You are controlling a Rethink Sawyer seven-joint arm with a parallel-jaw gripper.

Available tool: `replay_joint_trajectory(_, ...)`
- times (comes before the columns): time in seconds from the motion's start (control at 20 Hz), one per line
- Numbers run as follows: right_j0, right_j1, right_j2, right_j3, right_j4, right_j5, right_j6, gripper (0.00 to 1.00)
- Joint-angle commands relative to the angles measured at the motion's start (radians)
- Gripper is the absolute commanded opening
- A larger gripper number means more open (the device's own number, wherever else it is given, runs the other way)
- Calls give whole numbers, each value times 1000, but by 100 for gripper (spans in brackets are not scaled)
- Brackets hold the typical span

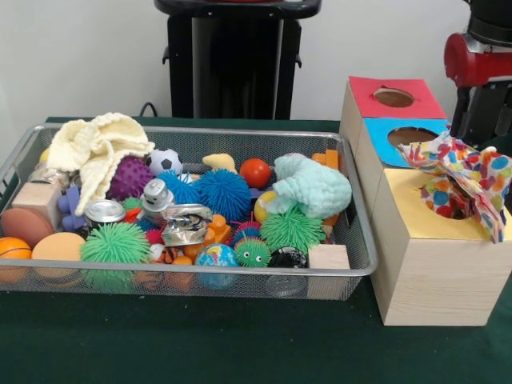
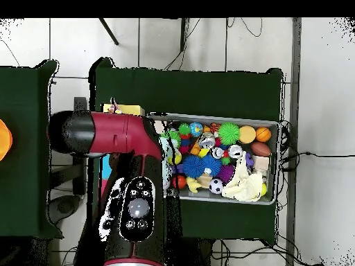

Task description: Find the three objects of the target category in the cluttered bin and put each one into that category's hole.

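Polka-dot cloth (image 1: 468,180) is lying bunched over the hole (image 1: 458,202) in the yellow-topped box (image 1: 436,256), part hanging over the right edge, not fully through. Two more soft pieces are resting in the bin (image 1: 364,240): a cream knitted cloth (image 1: 96,148) at the far left corner and a pale green cloth (image 1: 314,186) near the right end. All appear light, limp and easily snagged; pinching a raised fold from above looks best. The arm (image 2: 128,170) is covering the boxes in the overhead view; the end effector's state cannot be determined.
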Motion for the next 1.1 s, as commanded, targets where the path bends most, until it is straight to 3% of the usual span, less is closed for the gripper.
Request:
replay_joint_trajectory(0.05,-71,113,57,-30,-10,-37,157,100)
replay_joint_trajectory(0.1,-91,149,76,-45,-14,-81,130,100)
replay_joint_trajectory(0.3,-111,185,101,-37,-19,-165,113,100)
replay_joint_trajectory(0.55,-104,186,87,-68,-31,-116,112,100)
replay_joint_trajectory(1.1,-48,148,47,-43,-23,-85,185,100)
